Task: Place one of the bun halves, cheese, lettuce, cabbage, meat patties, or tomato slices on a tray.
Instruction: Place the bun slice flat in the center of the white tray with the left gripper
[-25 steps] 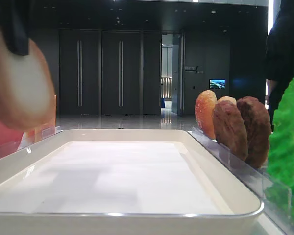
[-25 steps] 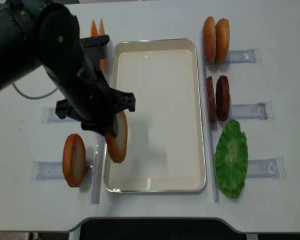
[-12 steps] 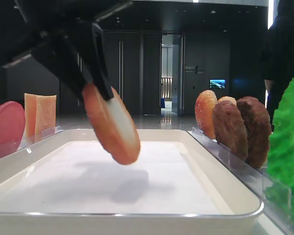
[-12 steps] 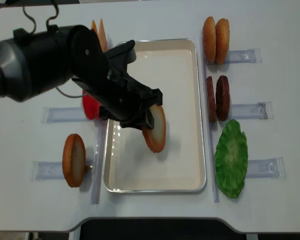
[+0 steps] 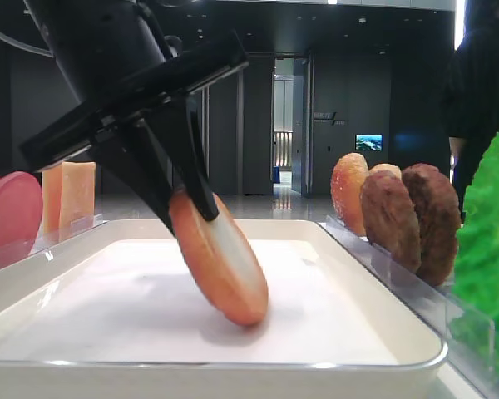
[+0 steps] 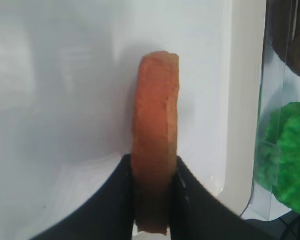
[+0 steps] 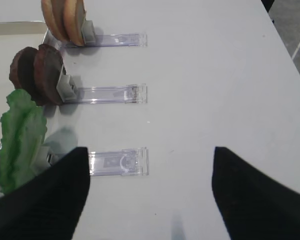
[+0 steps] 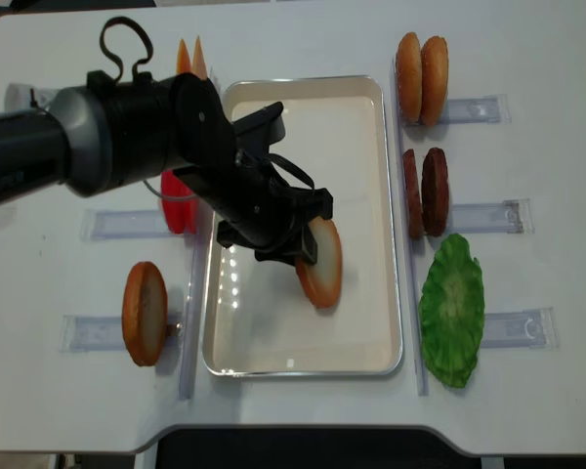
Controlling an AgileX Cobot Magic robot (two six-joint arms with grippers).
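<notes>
— Where is the bun half?
— Inside the tray, tilted on edge, its lower rim touching the white liner toward the tray's right side. The left pincer is pinching it by the upper rim, one black finger on each flat face.

— And the right pincer?
— Spread wide over the bare desk, holding nothing, near the clear holders.

— The other food?
— Another bun half stands left of the tray. Two more bun halves, the meat patties and the lettuce line the right side; tomato slices and cheese stand on the left.
</notes>
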